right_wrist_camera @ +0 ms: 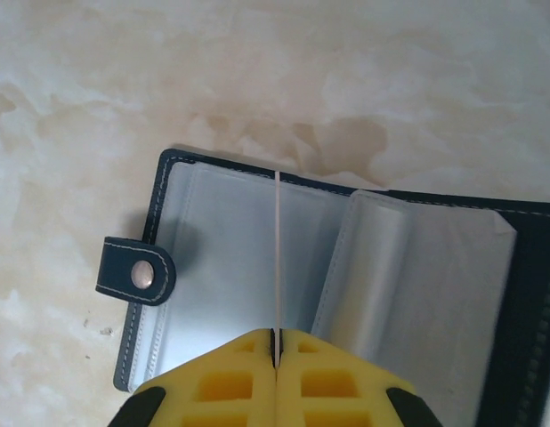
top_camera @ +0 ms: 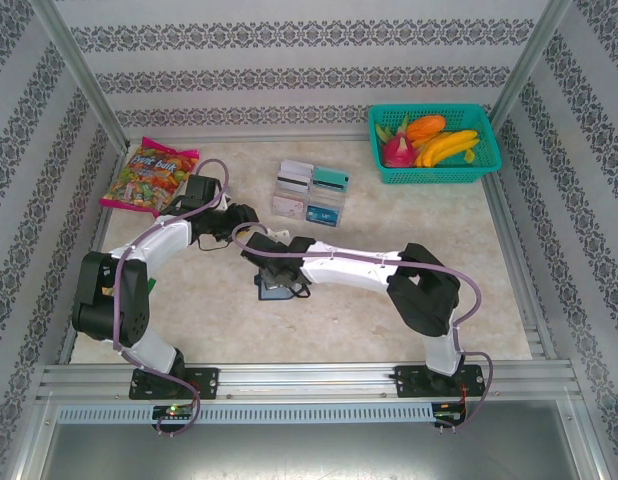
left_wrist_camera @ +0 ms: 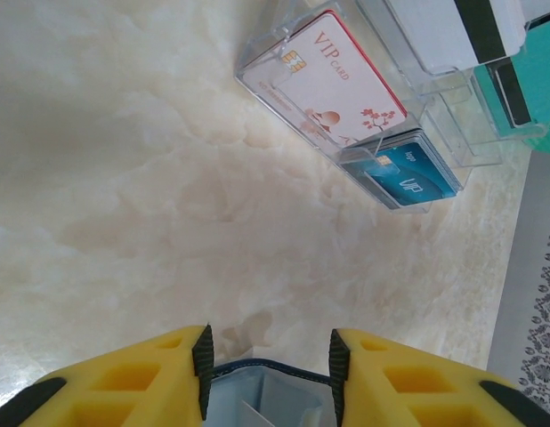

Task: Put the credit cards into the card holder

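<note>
Top: card holder (top_camera: 277, 291) lies mid-table. Left wrist: left gripper (left_wrist_camera: 270, 342) half apart, holder edge beyond and below fingers, nothing gripped. Right wrist: right gripper (right_wrist_camera: 277, 338) pinches white card (right_wrist_camera: 278, 249) edge-on over open holder. Holder's long axis runs left-right, tab at left.
</note>
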